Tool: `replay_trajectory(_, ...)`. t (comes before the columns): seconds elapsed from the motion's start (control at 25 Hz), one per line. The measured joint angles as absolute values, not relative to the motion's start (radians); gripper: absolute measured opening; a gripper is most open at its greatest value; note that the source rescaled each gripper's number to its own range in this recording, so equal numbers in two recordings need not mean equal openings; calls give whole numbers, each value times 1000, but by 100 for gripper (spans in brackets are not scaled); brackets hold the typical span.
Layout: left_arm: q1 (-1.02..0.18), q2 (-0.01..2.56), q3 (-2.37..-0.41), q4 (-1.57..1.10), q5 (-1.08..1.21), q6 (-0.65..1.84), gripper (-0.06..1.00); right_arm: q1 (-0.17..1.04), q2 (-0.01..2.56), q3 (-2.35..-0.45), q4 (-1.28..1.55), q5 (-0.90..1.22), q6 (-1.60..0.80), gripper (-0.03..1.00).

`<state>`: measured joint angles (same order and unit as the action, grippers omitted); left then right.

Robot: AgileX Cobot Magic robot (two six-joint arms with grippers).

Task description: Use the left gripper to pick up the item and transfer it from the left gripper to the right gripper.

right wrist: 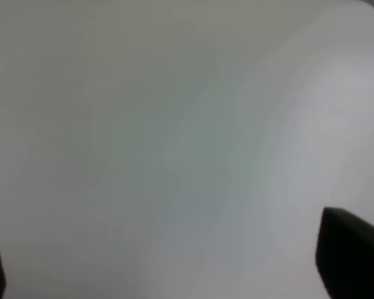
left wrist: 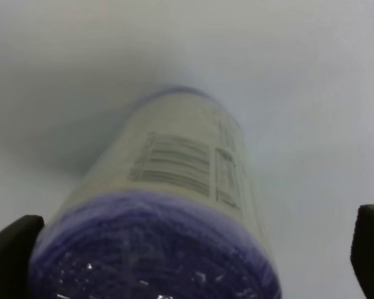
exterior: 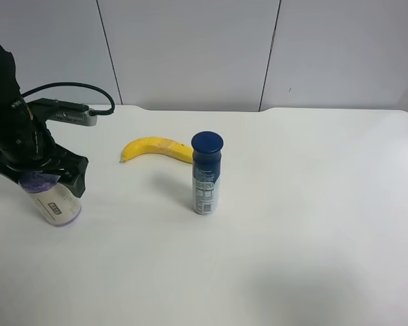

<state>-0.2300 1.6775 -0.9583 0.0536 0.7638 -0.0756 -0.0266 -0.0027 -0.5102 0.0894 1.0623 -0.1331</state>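
Observation:
The item is a cream-white canister [exterior: 56, 204] with a purple lid and purple bottom rim. It stands at the left of the white table [exterior: 292, 224], leaning slightly. My left gripper [exterior: 46, 178] is down over its lid. In the left wrist view the canister [left wrist: 174, 168] fills the space between the fingers. One fingertip [left wrist: 12, 255] is against the lid's edge and the other [left wrist: 371, 246] is well clear, so the left gripper [left wrist: 190, 255] is open around it. My right gripper [right wrist: 174, 261] is open and empty over bare table, and is out of the exterior high view.
A tall blue-capped bottle [exterior: 206, 173] stands near the table's middle. A yellow banana [exterior: 153, 148] lies just behind it. The left arm's cable and grey box [exterior: 71, 112] hang over the table's back left. A grey wall stands behind the table.

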Motion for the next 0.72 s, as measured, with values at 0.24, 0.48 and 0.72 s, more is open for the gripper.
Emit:
replay_trajectory(0.24, -230, 1677, -958, 55, 763, -73, 26, -27, -3, -510, 89, 1062, -133, 100)
replay_trajectory(0.48, -230, 1677, -958, 63, 763, -69, 1, -27, -3, -510, 89, 1062, -133, 100)
replay_trajectory(0.72, -230, 1673, -958, 73, 763, -34, 1, -27, -3, -510, 89, 1062, -133, 100)
